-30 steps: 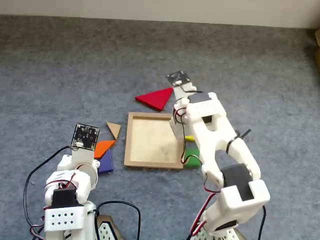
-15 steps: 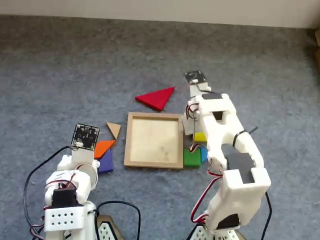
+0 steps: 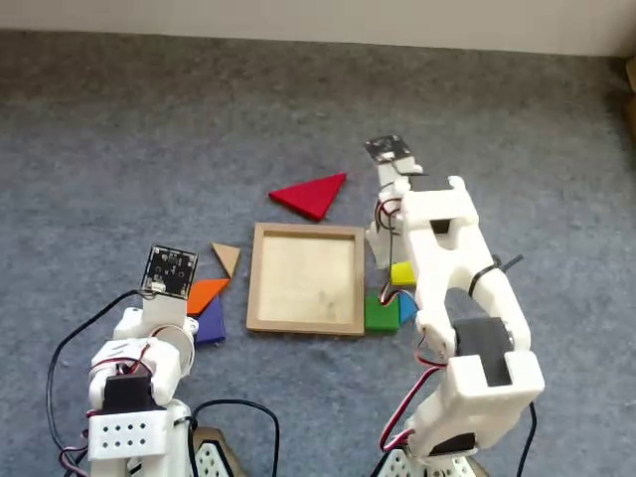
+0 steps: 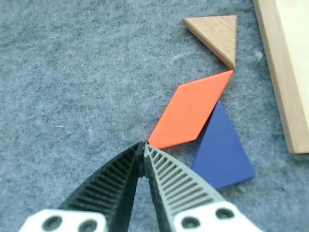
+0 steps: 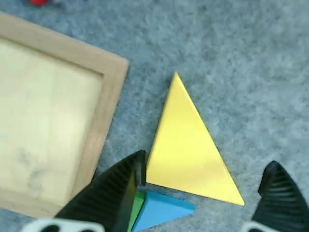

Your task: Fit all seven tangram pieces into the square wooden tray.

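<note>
The square wooden tray [image 3: 303, 232] lies mid-table with nothing in it. My right gripper [image 5: 206, 165] hangs open just off the tray's right side, its fingers straddling the yellow triangle [image 5: 188, 145]; a light blue piece [image 5: 159, 210] and a green piece [image 5: 137, 203] lie beside it. In the high view the yellow triangle [image 3: 402, 272], green piece [image 3: 380, 312] and blue piece [image 3: 406, 308] cluster under the right arm [image 3: 437, 229]. My left gripper [image 4: 144, 145] is shut and empty, its tips at the corner of the orange parallelogram [image 4: 190, 110], next to a dark blue triangle [image 4: 221, 145] and a tan triangle [image 4: 215, 30].
A red triangle [image 3: 310, 194] lies on the grey carpet just beyond the tray's far edge. The tray rim [image 4: 285, 72] runs close to the left-side pieces. Open carpet spreads to the far left and far right.
The right arm has swung to the right, from over the tray's right edge to above the yellow triangle. The left arm has kept still.
</note>
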### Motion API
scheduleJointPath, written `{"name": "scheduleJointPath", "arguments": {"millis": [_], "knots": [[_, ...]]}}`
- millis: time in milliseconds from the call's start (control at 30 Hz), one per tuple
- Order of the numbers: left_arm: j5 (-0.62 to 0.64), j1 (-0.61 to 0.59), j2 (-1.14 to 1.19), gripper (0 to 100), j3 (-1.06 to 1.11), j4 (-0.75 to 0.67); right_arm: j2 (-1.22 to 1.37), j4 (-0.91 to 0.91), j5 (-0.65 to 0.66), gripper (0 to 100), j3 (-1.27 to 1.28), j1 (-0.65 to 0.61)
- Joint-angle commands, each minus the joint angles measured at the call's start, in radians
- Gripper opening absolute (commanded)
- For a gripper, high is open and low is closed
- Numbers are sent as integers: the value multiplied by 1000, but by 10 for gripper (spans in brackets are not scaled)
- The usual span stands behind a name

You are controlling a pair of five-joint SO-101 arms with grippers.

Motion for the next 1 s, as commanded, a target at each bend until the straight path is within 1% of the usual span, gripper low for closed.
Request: {"name": "scheduleJointPath", "arguments": {"millis": [0,267,500,567,700,833,967], "knots": [[-8,-13,-12,6,28,5,-39,10,66,358,-25,-25],[-8,-13,-12,6,28,5,117,10,157,358,-19,-25],[-8,-13,-12,6,28,5,133,16,190,355,-12,-21],[-8,-13,-12,6,28,5,133,13,190,320,-12,-4],[-8,-13,-12,6,28,5,137,12,192,212,-18,39],[-8,-13,-12,6,28,5,131,12,192,148,-18,68],[-8,-13,-12,6,28,5,117,19,190,80,-21,64]]}}
